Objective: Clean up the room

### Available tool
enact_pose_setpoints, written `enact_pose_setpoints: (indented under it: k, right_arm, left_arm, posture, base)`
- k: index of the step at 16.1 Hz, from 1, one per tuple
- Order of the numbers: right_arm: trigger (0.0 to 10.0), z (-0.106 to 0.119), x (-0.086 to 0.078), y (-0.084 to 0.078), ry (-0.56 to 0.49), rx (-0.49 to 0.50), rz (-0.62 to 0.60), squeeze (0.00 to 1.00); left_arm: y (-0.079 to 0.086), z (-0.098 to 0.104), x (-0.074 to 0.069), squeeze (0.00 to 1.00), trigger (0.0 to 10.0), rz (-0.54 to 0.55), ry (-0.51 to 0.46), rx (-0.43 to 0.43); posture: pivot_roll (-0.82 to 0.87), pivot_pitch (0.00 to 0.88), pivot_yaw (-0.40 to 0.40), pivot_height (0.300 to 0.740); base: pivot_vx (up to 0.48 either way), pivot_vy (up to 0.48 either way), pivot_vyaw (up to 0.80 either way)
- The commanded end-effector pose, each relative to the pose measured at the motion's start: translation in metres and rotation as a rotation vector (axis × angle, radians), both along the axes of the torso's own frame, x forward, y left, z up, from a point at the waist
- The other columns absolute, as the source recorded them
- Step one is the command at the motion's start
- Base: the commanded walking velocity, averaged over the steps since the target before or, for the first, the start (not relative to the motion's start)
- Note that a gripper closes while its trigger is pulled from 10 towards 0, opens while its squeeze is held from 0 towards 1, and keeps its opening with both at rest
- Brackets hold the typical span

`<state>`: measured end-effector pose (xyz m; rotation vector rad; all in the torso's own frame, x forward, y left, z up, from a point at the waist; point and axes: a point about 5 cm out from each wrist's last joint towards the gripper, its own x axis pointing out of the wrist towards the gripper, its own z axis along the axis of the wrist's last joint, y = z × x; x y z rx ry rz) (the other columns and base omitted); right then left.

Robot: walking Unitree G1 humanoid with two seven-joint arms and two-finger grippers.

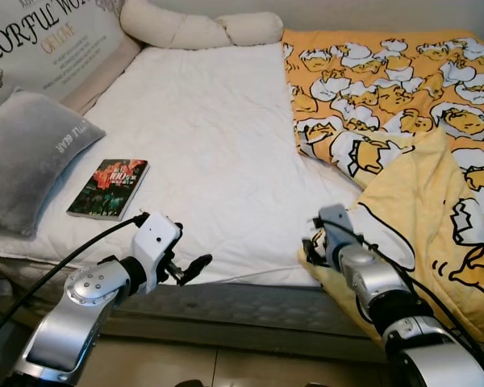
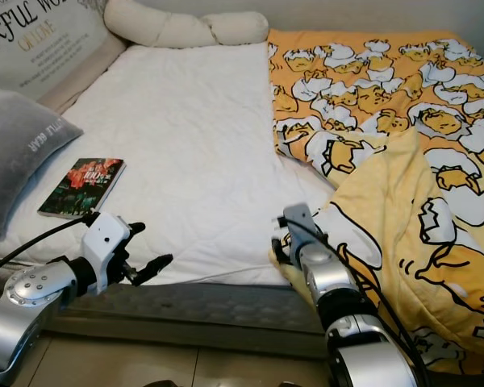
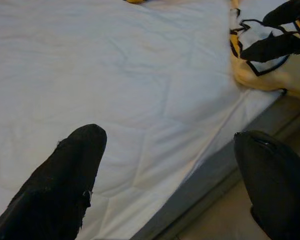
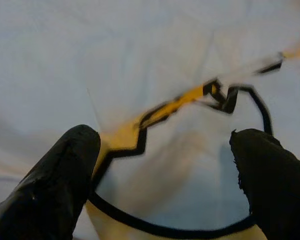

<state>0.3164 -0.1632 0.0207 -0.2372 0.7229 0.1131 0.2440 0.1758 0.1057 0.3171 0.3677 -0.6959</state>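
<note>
A yellow blanket (image 1: 403, 121) printed with cartoon eggs covers the right half of the bed, and its near part is folded back on itself. My right gripper (image 1: 315, 239) is at the blanket's near-left corner (image 4: 165, 165), by the bed's front edge. It is open, with the cloth lying between its fingers (image 4: 65, 170). My left gripper (image 1: 187, 268) hovers open over the front edge of the white mattress (image 1: 210, 145), holding nothing. A paperback book (image 1: 109, 188) lies flat on the mattress at the left.
A grey cushion (image 1: 24, 153) leans at the left edge beside a printed cushion (image 1: 48, 40). A long cream pillow (image 1: 198, 28) lies at the bed's head. The grey bed frame (image 1: 250, 310) and tiled floor (image 1: 226, 367) run along the front.
</note>
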Motion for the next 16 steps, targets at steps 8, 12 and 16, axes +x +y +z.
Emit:
enact_pose_setpoints:
  k: [8,12,16]
  right_arm:
    - [5.6,-0.017,-0.007,-0.013,0.116,0.014,-0.144,0.00]
    - [2.5,-0.019,-0.010,-0.016,0.110,0.051,-0.167,0.00]
    - [0.0,-0.018,-0.009,-0.018,0.089,0.058,-0.148,0.00]
  left_arm:
    - [0.002,0.013,-0.024,0.00,10.0,-0.144,0.075,0.037]
    - [0.003,0.020,-0.035,0.00,10.0,-0.166,0.099,0.050]
    - [0.003,0.027,-0.044,0.00,10.0,-0.172,0.114,0.051]
  posture:
    - [0.14,0.000,0.053,0.740]
    - [0.18,0.023,0.054,0.740]
    - [0.19,0.073,0.060,0.740]
  base:
    - [0.000,0.000,0.00]
    - [0.000,0.000,0.00]
    - [0.000,0.000,0.00]
